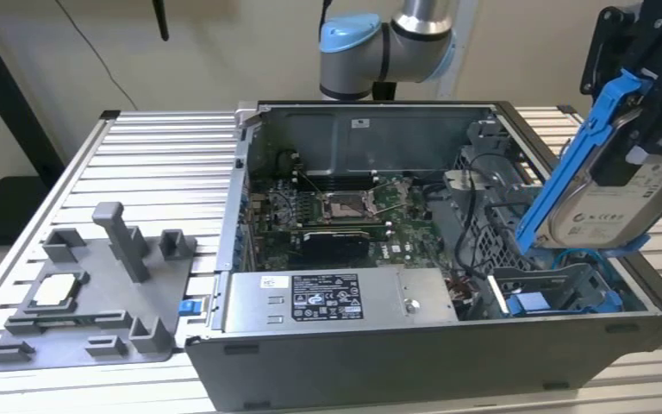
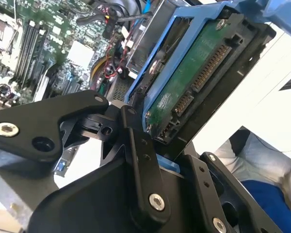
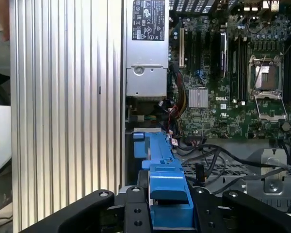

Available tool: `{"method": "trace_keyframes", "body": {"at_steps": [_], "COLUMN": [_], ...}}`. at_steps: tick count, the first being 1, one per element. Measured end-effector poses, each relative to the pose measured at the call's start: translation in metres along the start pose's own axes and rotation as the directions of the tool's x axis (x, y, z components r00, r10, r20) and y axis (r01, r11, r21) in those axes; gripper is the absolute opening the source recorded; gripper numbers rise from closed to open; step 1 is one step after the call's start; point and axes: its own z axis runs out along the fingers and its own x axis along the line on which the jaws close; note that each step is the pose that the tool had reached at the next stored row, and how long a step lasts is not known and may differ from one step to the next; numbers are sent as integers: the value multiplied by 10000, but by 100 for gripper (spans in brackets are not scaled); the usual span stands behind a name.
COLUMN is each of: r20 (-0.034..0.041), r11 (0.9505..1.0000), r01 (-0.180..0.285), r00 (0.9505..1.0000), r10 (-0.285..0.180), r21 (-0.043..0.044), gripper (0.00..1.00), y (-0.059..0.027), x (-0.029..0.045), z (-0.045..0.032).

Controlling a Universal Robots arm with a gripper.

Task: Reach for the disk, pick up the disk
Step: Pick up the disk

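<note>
**Sam:** Where is the disk (image 1: 609, 211)?

**Mia:** It is up in the air! In the exterior view it hangs tilted above the open computer case (image 1: 423, 362), at the exterior view's right. Its blue bracket (image 1: 578, 155) runs up along one side.

**Sam:** Who holds it?

**Mia:** The tool (image 1: 641, 129) does. Its black fingers are pinching the disk near its top end. In the second wrist view you can see the green board on the disk's underside, with the blue frame around it, right by the black fingers (image 2: 140, 160).

**Sam:** What is under it?

**Mia:** A blue drive bay (image 1: 561, 297) in the corner of the case. The disk's low end is just above it.

**Sam:** What else is in the case?

**Mia:** A green motherboard (image 1: 343, 211) in the middle and a grey power supply (image 1: 331, 297) with a sticker near the front.

**Sam:** And beside the case?

**Mia:** A grey holder tray (image 1: 90, 297) sits on the ribbed metal desk (image 1: 159, 164), at the exterior view's left. A small square chip (image 1: 58, 291) rests on it.
</note>
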Motion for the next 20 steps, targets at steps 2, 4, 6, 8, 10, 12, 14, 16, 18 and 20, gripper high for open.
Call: {"method": "trace_keyframes", "body": {"at_steps": [2, 4, 6, 8, 10, 12, 14, 16, 18, 20], "r20": [1, 1, 1, -1, 0, 0, 0, 0, 1, 1], "r11": [10000, 10000, 10000, 10000, 10000, 10000, 10000, 10000, 10000, 10000], "r01": [0, 0, 0, 0, 0, -1, 0, 0, 0, 0], "r00": [10000, 10000, 10000, 10000, 10000, 10000, 10000, 10000, 10000, 10000], "r10": [0, 0, 0, 0, 0, 1, 0, 0, 0, 0], "r21": [0, 0, 0, 0, 0, 0, 0, 0, 0, 0], "gripper": [0, 0, 0, 0, 0, 0, 0, 0, 0, 0], "y": [-1, -3, -4, -6, -6, -6, -6, -7, -7, -7], "x": [16, 30, 40, 44, 44, 45, 45, 45, 45, 45], "z": [24, 48, 71, 95, 108, 110, 110, 110, 111, 112]}}
